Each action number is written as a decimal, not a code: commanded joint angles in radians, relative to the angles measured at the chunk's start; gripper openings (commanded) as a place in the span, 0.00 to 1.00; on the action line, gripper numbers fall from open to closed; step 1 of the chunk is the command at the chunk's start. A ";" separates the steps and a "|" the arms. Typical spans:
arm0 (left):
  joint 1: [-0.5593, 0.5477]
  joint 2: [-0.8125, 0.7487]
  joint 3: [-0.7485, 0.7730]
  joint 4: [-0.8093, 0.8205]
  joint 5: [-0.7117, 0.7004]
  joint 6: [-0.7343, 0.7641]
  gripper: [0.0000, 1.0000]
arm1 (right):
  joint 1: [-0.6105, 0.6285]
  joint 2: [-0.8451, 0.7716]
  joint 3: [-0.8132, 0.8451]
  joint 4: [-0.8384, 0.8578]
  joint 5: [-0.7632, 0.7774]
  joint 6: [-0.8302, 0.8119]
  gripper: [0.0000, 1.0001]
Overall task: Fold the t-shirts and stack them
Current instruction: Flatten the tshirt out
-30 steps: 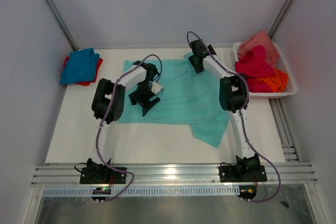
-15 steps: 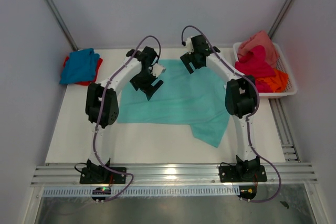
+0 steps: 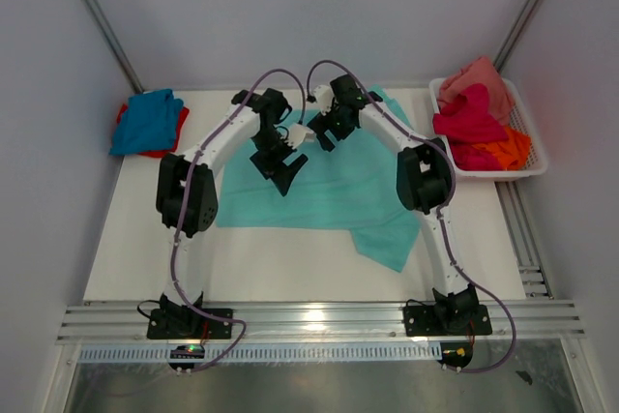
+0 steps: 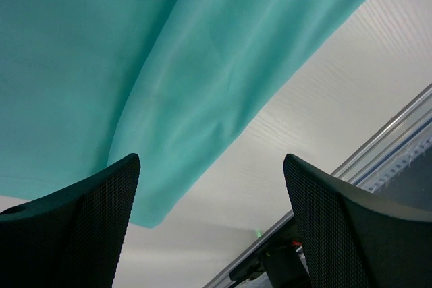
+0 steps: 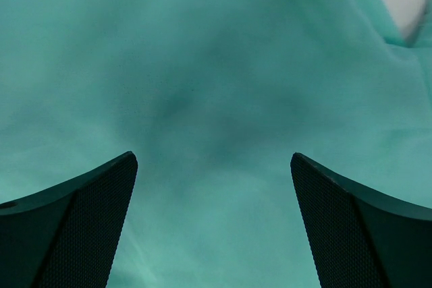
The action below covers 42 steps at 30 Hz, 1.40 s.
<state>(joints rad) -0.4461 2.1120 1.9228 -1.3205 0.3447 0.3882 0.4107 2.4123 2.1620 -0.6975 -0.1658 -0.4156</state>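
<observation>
The large mint-teal t-shirt [image 3: 338,186] lies spread flat on the table, with one sleeve or corner reaching toward the near right. My left gripper [image 3: 283,169] is open and empty, hovering above the shirt's far-left part. In the left wrist view the shirt's edge [image 4: 175,79] and the bare table show beyond the left gripper [image 4: 210,234]. My right gripper [image 3: 321,134] is open and empty over the shirt's far middle, close to the left one. Teal cloth [image 5: 216,99] fills the right wrist view behind the right gripper [image 5: 212,234].
A blue tee [image 3: 145,119] lies on a red tee [image 3: 176,132] at the table's far left. A white mesh basket [image 3: 530,169] at the far right holds salmon pink [image 3: 479,74], magenta [image 3: 469,118] and orange [image 3: 508,149] shirts. A metal rail [image 3: 319,318] runs along the near edge.
The left arm has stretched out farther and its gripper now sits over the shirt's far-left part. The right gripper has moved left toward it. The shirt has not moved.
</observation>
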 commanded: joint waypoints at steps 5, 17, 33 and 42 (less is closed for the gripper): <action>-0.009 0.014 0.013 -0.178 0.089 0.150 0.88 | 0.013 0.042 0.082 -0.037 0.069 0.040 0.99; -0.019 0.014 -0.077 -0.183 0.102 0.175 0.85 | 0.013 0.039 0.067 -0.054 0.124 0.090 0.99; -0.051 0.002 -0.169 -0.235 0.086 0.225 0.85 | 0.040 0.093 0.110 -0.036 0.235 0.156 1.00; -0.051 0.025 -0.208 -0.033 0.067 0.063 0.83 | 0.040 0.094 0.114 -0.037 0.261 0.187 0.99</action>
<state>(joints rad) -0.4953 2.1494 1.7130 -1.3415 0.4191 0.5385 0.4458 2.5011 2.2368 -0.7414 0.0589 -0.2554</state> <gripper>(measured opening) 0.836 0.994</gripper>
